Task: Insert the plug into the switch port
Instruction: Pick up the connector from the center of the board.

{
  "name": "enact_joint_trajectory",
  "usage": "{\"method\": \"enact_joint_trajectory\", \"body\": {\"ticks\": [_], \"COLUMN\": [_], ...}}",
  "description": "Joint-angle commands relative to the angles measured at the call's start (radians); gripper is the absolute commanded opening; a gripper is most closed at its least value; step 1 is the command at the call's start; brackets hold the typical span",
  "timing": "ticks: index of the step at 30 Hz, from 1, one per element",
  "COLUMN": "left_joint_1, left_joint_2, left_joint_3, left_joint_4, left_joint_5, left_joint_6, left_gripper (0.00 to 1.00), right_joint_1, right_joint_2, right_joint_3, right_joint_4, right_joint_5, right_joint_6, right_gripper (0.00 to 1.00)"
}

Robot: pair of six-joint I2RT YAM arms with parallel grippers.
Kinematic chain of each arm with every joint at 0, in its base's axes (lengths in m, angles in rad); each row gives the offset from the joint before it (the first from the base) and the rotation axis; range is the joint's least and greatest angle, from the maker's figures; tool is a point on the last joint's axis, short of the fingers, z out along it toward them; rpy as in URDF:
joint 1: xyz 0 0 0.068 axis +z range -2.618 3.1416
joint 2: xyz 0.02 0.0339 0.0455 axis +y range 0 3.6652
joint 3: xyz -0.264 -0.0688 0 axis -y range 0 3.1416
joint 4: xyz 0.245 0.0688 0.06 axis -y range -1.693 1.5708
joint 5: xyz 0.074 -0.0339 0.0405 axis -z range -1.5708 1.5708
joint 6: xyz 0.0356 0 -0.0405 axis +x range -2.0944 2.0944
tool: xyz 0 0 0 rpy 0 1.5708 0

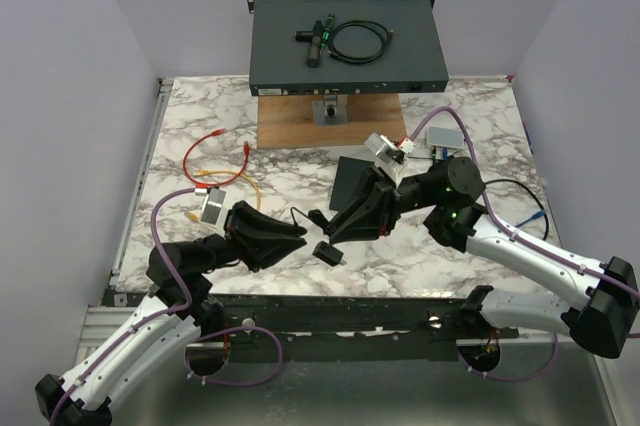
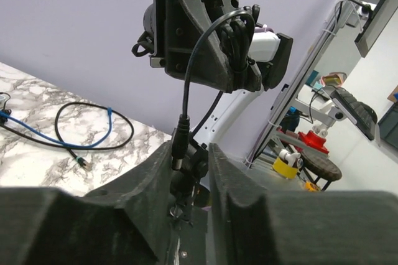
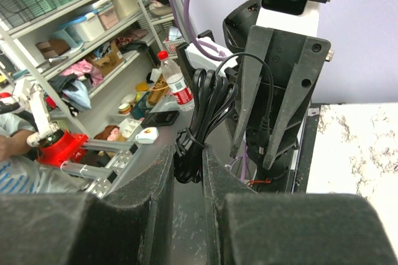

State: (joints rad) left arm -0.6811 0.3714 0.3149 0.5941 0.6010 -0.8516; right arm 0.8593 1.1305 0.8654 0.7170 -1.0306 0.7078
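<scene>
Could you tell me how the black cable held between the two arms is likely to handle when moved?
Probably floppy: the black cable arcs loosely between left tool and right tool. Its plug end looks stiff, likely holding aim. The bundled coil may sag or unwind.

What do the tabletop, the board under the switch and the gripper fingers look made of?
Tabletop: marble look, white with grey veins; stone or laminate, unclear.
Board: probably wood, with a matte brown, faintly streaked face.
Fingers: matte black with a grainy surface, likely printed plastic.

One switch (image 1: 405, 51), two arms (image 1: 150, 331) (image 1: 540, 261)
</scene>
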Motion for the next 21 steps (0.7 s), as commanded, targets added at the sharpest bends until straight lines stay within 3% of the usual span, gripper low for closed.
{"method": "enact_joint_trajectory", "body": {"ticks": [1, 5, 11, 17, 21], "left_joint_1": [0.000, -0.001, 0.000, 0.000, 0.000], "left_joint_2": [0.005, 0.009, 0.005, 0.002, 0.006], "left_joint_3": [0.030, 0.030, 0.028, 0.052, 0.103], "left_joint_4": [0.037, 0.036, 0.035, -0.038, -0.208], "left_joint_5": [0.043, 0.043, 0.048, 0.070, 0.054], "left_joint_6": [0.018, 0.017, 0.014, 0.027, 0.075], "left_gripper": [0.25, 0.00, 0.00, 0.00, 0.00], "right_joint_1": [0.009, 0.009, 0.009, 0.009, 0.009], "right_joint_2": [-0.006, -0.011, -0.032, -0.098, -0.142], "right_joint_3": [-0.006, -0.011, -0.019, -0.008, 0.001], "right_joint_4": [0.040, 0.039, 0.009, -0.261, -0.488], "right_joint_5": [-0.016, -0.007, 0.013, 0.089, 0.187], "right_joint_6": [0.006, 0.004, -0.023, -0.179, -0.301], "right_gripper": [0.01, 0.01, 0.01, 0.09, 0.11]}}
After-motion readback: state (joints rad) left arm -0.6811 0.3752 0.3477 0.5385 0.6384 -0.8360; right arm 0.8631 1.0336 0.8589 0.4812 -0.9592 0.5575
